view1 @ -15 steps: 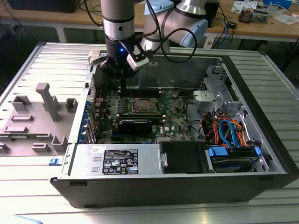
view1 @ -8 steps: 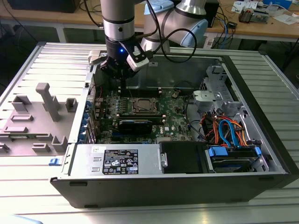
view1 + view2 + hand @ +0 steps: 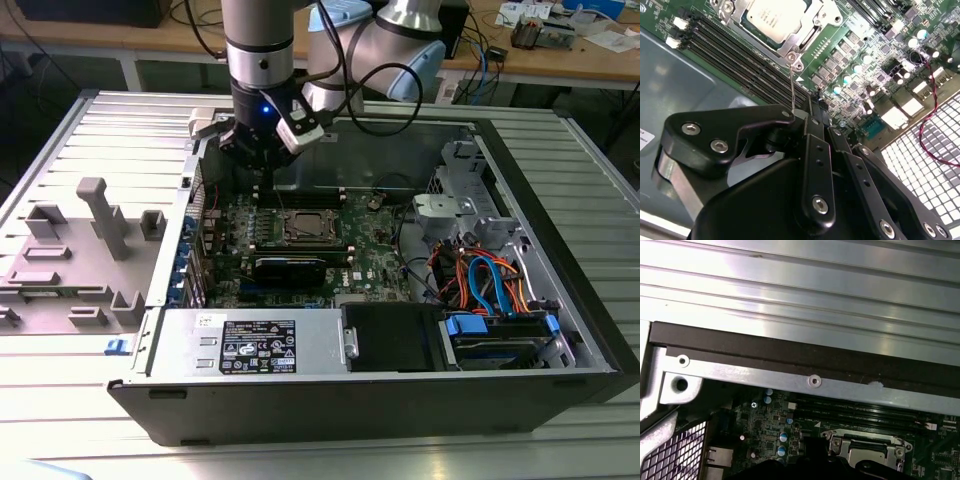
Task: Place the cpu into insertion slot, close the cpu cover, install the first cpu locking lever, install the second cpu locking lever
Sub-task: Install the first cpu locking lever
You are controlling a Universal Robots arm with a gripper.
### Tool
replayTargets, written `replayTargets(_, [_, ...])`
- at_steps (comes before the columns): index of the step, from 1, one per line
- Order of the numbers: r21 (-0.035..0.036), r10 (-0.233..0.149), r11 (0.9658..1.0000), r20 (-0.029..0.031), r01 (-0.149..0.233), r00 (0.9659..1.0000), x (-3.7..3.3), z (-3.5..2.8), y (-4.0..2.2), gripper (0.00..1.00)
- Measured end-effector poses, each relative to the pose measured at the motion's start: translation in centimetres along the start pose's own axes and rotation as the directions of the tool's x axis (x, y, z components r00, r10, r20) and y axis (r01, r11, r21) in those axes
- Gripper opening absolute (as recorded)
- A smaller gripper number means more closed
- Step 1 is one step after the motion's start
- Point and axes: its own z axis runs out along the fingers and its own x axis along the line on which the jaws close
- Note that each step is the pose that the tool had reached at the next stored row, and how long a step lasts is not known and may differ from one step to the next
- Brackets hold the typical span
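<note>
Cpu (image 3: 774, 19) sits seated in the insertion slot (image 3: 790, 52) under the cpu cover (image 3: 816, 22), upper centre; gripper (image 3: 812, 107) fingers grip a thin locking lever (image 3: 792, 90).

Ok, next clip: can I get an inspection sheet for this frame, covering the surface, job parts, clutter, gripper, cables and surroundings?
Surface: ribbed metal table carrying an open computer case.
Job's things: the cpu sits in the insertion slot; the cpu cover lies down over it, framing the chip. A thin locking lever stands up from the socket corner.
Clutter: grey fixture block and a small blue piece beside the case.
Gripper: the gripper is above the board, its tip at the lever's free end.
Cables: orange and blue bundle in the case; red-black twisted wire on the board.
Surroundings: wooden workbench behind.
</note>
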Motion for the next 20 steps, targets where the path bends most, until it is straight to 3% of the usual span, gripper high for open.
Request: replayTargets(20, [0.0,0.0,1.0,0.0,0.0,1.0,-0.68,0.22,-0.11,0.11])
